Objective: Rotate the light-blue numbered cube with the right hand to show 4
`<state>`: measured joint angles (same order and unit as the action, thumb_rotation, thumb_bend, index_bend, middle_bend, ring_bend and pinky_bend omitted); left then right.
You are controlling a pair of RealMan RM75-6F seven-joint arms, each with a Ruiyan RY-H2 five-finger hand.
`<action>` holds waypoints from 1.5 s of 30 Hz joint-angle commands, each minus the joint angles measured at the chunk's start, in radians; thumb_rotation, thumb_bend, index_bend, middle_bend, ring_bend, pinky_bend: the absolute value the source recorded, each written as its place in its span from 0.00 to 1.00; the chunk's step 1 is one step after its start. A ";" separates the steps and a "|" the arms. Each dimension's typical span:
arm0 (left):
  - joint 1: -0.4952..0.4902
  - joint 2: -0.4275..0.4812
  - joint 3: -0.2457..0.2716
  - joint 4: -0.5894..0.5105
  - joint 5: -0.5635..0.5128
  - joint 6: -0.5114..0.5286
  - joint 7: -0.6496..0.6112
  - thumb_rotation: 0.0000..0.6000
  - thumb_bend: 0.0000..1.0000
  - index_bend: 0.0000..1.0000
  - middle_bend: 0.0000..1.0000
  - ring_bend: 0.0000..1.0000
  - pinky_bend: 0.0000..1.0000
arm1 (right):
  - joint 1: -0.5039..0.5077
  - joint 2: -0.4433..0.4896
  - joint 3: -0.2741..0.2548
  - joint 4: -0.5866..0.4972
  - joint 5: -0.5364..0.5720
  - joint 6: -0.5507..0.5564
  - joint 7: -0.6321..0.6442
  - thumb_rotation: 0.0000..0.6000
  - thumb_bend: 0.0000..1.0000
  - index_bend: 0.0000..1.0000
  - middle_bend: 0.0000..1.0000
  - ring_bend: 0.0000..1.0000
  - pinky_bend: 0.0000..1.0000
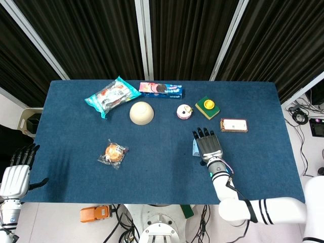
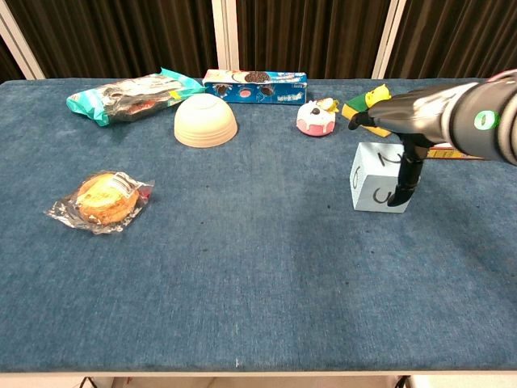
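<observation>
The light-blue numbered cube (image 2: 370, 183) stands on the blue table (image 1: 152, 172), right of centre. In the chest view its top and front digits are partly covered. My right hand (image 1: 208, 147) hovers flat over the cube, fingers spread and pointing to the far side, so only the cube's left edge (image 1: 195, 148) shows in the head view. In the chest view the right hand (image 2: 416, 115) sits just above the cube, and its thumb (image 2: 406, 179) hangs down across the front face. It holds nothing. My left hand (image 1: 16, 174) is spread open off the table's front-left corner.
Behind the cube lie a red-and-white box (image 1: 234, 125), a green sponge with a yellow duck (image 1: 208, 107) and a pink donut (image 1: 184, 112). Further left are a cream bowl (image 1: 142, 112), a cookie box (image 1: 160, 90), a snack bag (image 1: 112, 95) and a wrapped bun (image 1: 114, 153).
</observation>
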<state>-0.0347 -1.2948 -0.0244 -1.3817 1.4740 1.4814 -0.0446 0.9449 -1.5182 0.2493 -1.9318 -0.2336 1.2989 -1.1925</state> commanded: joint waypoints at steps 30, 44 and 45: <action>0.009 0.003 -0.002 -0.007 -0.027 -0.010 0.019 1.00 0.03 0.05 0.02 0.00 0.00 | -0.230 0.112 -0.028 0.106 -0.504 -0.230 0.747 1.00 0.35 0.59 0.43 0.29 0.32; -0.006 0.015 -0.001 -0.048 -0.011 -0.020 0.027 1.00 0.03 0.05 0.02 0.00 0.00 | -0.381 -0.023 -0.109 0.623 -1.163 -0.384 1.856 1.00 0.35 0.54 0.43 0.19 0.22; -0.006 0.017 -0.001 -0.051 -0.012 -0.020 0.028 1.00 0.03 0.05 0.02 0.00 0.00 | -0.379 -0.039 -0.117 0.660 -1.186 -0.379 1.901 1.00 0.35 0.54 0.43 0.19 0.21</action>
<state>-0.0403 -1.2788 -0.0253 -1.4319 1.4622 1.4613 -0.0175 0.6188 -1.4794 0.1800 -1.5047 -1.1883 0.9613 0.4112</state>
